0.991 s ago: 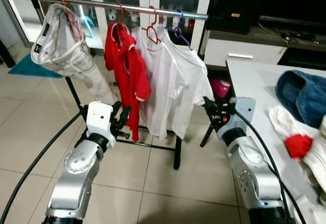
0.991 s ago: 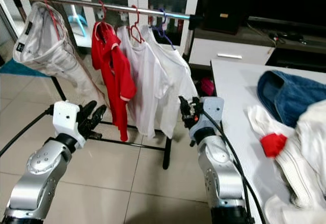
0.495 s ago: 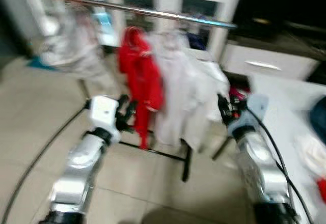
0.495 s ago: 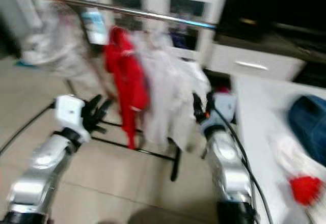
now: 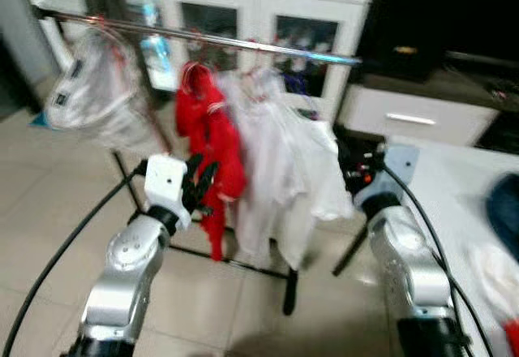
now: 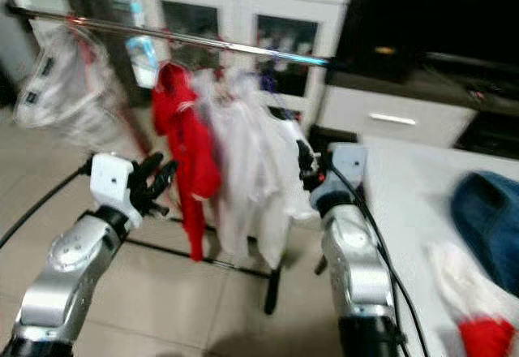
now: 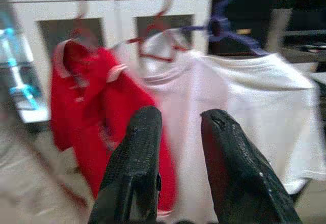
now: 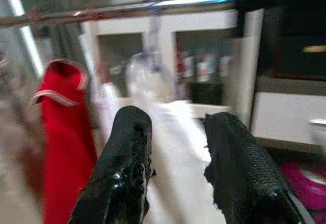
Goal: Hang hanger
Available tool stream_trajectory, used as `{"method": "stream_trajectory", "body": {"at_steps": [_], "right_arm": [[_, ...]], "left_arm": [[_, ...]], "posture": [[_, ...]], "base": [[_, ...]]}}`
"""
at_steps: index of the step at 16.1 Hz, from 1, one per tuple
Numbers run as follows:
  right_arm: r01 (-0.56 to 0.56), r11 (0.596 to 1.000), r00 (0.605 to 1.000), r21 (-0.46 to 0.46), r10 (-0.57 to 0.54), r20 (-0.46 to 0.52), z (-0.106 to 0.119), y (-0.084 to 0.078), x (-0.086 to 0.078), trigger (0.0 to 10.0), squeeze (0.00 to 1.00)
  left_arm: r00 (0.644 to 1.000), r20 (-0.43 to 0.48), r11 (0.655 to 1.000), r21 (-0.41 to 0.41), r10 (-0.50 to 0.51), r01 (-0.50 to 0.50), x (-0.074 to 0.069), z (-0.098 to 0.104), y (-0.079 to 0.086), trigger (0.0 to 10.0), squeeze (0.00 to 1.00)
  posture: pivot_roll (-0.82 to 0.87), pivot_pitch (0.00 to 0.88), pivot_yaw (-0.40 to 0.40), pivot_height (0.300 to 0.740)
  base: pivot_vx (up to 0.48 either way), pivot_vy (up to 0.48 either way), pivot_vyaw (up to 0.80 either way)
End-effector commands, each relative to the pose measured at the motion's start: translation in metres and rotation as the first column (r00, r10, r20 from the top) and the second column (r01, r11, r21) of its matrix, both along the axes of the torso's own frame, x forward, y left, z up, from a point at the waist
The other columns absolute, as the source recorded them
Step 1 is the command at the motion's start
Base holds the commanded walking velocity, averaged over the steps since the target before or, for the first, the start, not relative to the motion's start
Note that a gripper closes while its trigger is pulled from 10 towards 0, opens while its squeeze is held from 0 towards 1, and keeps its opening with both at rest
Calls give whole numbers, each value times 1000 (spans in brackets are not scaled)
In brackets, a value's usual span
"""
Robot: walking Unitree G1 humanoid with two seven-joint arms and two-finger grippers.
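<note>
A clothes rail [image 5: 203,39] carries a pale garment [image 5: 93,101], a red shirt [image 5: 212,142] and white shirts [image 5: 280,170], each on a hanger. A red hanger [image 7: 153,35] and a blue hanger [image 7: 226,28] hook over the rail. My left gripper [image 5: 199,182] is open and empty, just in front of the red shirt's lower part. My right gripper [image 5: 350,162] is also open and empty, beside the white shirts' right edge. The left wrist view looks between both fingers [image 7: 137,163] at the red shirt [image 7: 84,102] and white shirt [image 7: 265,91].
A white table [image 6: 405,178] stands at my right with a blue garment [image 6: 486,211] and red and white clothes [image 6: 478,329] on it. A white glass-door cabinet [image 5: 259,16] and a dark TV unit [image 5: 438,16] stand behind the rack. Its black foot [image 5: 288,292] rests on tiled floor.
The whole picture has shifted and blurred, so the camera moved; the rack now sits lower and nearer. Both grippers stay open and empty before the hanging clothes.
</note>
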State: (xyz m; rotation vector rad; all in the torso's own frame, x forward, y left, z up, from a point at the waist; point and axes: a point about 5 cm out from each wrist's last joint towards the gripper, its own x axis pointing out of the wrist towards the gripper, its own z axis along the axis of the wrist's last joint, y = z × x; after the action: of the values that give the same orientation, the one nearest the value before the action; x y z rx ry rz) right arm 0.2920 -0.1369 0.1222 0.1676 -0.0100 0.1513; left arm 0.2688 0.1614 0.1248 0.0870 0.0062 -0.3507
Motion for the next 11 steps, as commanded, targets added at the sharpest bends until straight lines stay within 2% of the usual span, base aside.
{"method": "stream_trajectory", "body": {"at_steps": [1,3,6,8,9,10,11], "right_arm": [[-11,1000,1000,-21,11,19,4,2,2,10000,0],[-12,999,999,-35,13,32,7,2,4,10000,0],[-43,998,997,-38,45,55,12,5,6,10000,0],[-61,997,996,-53,64,64,16,6,9,10000,0],[-98,994,992,-43,101,78,22,5,12,10000,882],[-118,991,989,-56,123,80,25,5,13,10000,1000],[-135,988,988,-72,140,66,27,3,16,10000,1000]], "left_arm": [[1000,2,1000,4,0,0,1,2,1,10000,0],[1000,3,1000,6,-4,4,1,2,0,10000,0],[1000,5,999,19,-28,28,1,2,-3,10000,0],[996,-1,995,43,-85,85,-1,2,-8,10000,0],[996,-5,995,38,-90,90,-1,3,-7,10000,0],[996,-6,995,28,-94,94,-1,4,-6,10000,0],[992,-13,992,32,-122,123,-2,5,-7,10000,0]], "posture": [[30,0,-38,740],[31,0,-39,740],[32,0,-41,740],[34,0,-43,740],[33,0,-45,740],[32,0,-46,740],[30,0,-45,740]], "base": [[382,0,675],[382,0,700],[369,0,0],[319,0,0],[0,0,0],[0,0,0],[0,0,0]]}}
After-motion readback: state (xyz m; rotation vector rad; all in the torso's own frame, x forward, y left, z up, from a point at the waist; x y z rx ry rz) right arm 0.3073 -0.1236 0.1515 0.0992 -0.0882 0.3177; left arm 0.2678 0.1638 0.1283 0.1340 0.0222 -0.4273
